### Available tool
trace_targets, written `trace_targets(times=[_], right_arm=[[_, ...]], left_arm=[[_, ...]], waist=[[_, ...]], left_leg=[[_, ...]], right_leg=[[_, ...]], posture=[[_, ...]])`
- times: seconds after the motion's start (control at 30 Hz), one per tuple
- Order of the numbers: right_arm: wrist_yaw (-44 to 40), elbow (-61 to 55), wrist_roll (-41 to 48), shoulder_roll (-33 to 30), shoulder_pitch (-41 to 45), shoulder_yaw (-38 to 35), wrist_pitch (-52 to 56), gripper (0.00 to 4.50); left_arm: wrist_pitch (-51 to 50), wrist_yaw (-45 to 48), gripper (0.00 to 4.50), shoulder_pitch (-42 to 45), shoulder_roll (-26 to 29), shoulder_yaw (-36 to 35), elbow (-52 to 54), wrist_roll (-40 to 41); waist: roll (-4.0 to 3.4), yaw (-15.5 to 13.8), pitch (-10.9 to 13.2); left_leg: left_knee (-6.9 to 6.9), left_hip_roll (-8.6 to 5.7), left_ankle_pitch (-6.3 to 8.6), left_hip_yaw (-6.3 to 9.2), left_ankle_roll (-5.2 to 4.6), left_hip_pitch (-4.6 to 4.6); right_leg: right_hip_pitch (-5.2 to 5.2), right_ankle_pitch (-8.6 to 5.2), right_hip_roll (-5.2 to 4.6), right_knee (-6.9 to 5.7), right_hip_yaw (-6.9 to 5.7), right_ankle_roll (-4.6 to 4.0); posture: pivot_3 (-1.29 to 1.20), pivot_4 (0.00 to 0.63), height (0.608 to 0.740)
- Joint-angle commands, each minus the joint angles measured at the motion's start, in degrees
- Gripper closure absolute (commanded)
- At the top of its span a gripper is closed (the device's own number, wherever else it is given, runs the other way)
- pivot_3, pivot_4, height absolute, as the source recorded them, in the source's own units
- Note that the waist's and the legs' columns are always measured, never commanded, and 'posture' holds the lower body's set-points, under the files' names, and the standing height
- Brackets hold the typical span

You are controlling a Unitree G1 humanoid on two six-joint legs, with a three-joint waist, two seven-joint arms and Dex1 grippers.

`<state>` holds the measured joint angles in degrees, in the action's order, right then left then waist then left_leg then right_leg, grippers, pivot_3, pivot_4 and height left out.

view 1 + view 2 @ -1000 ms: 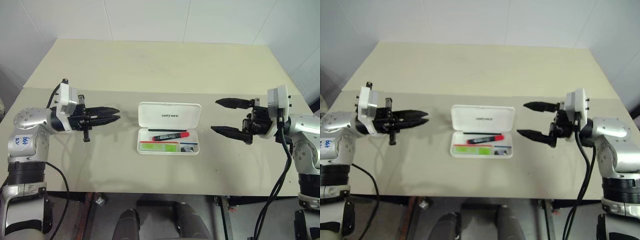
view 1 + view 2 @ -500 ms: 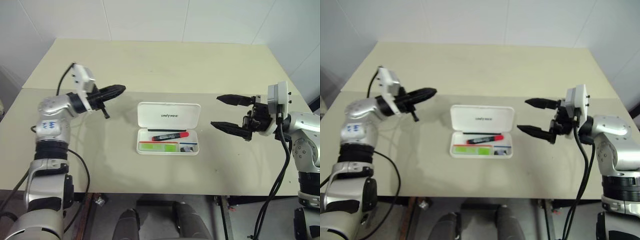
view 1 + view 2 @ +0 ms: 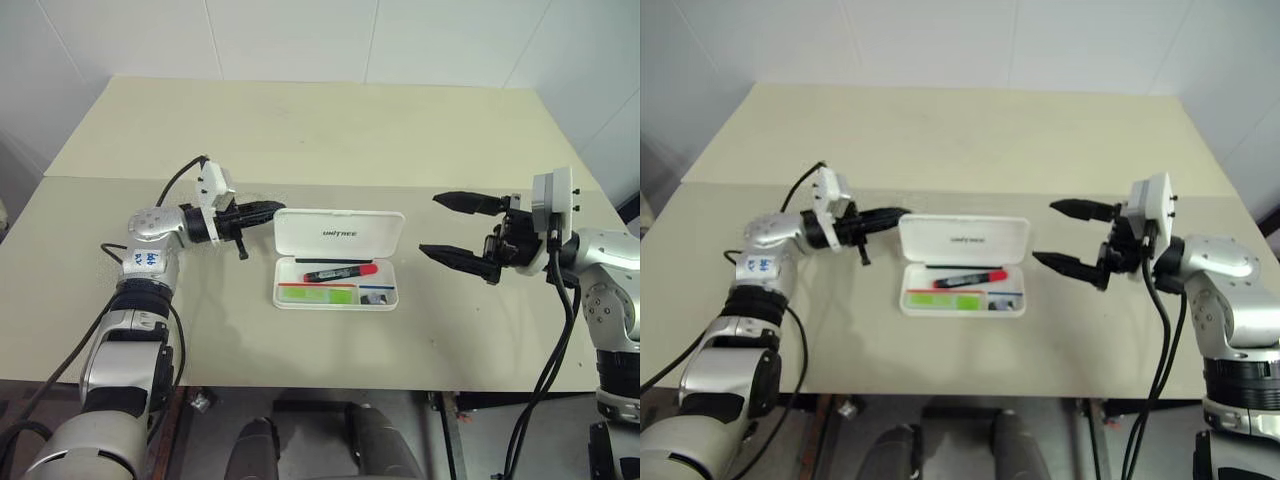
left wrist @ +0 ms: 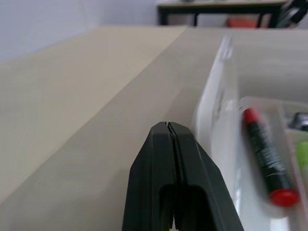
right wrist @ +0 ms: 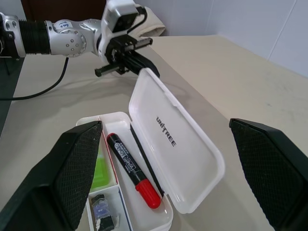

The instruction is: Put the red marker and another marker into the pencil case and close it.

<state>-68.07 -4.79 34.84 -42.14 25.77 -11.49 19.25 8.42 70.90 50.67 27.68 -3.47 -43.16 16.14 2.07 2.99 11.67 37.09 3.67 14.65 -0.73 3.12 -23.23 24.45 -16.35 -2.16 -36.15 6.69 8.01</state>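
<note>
A: Where are the markers?
B: The red marker [image 3: 340, 271] and another marker [image 3: 318, 294] lie inside the open pencil case [image 3: 339, 231], frame centre.
A: Grippers?
B: Left gripper [image 3: 276, 207] pressed together by the lid's left edge; right gripper [image 3: 446, 227] spread wide, centre right.

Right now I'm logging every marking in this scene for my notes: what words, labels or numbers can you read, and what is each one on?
"UNITREE": dark lettering on the open lid of the pencil case.
White print along the black barrel of the red marker: too small to read.
Blue handwriting on a white sticker on the left arm: too blurred to read.
</note>
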Motion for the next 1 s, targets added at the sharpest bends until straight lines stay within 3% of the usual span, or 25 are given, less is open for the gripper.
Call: trace_targets(times=[0.03,0.23,0.7,1.0], right_arm=[[0.27,-2.37,1.52,-0.37,-0.14,-1.52,-0.27,0.00],[0.65,-2.39,1.49,-0.02,-0.70,-1.36,-0.73,0.00],[3.65,-5.98,1.63,2.81,-5.01,-0.94,-1.35,0.00],[4.62,-6.18,0.99,4.34,-5.96,-0.49,-2.32,0.00]], left_arm=[[1.64,3.87,4.45,-1.18,0.40,-0.03,3.56,1.34],[-1.02,10.31,4.45,-6.15,1.69,6.47,11.93,-2.05],[-6.71,4.07,4.45,-10.32,0.70,16.64,17.59,-10.85],[-15.93,1.83,4.45,-11.59,0.72,18.36,26.88,-10.04]], waist=[[0.00,-0.01,0.00],[0.00,-0.01,0.00],[-0.04,-0.03,-0.03],[-0.05,-0.01,-0.04]], left_leg=[[0.00,0.00,0.00,0.00,0.00,0.00],[0.01,0.00,0.00,0.00,0.00,0.00],[0.10,-0.01,0.00,0.02,-0.01,0.13],[0.10,-0.01,-0.01,0.05,-0.02,0.19]], right_leg=[[0.00,0.00,0.00,0.00,0.00,0.00],[-0.01,0.00,0.00,0.00,0.00,0.00],[-0.15,0.02,0.00,-0.03,0.03,0.01],[-0.24,0.04,0.00,-0.01,0.03,0.02]], posture=[[0.00,0.150,0.740],[0.00,0.150,0.740],[0.00,0.150,0.740],[0.00,0.150,0.740]])
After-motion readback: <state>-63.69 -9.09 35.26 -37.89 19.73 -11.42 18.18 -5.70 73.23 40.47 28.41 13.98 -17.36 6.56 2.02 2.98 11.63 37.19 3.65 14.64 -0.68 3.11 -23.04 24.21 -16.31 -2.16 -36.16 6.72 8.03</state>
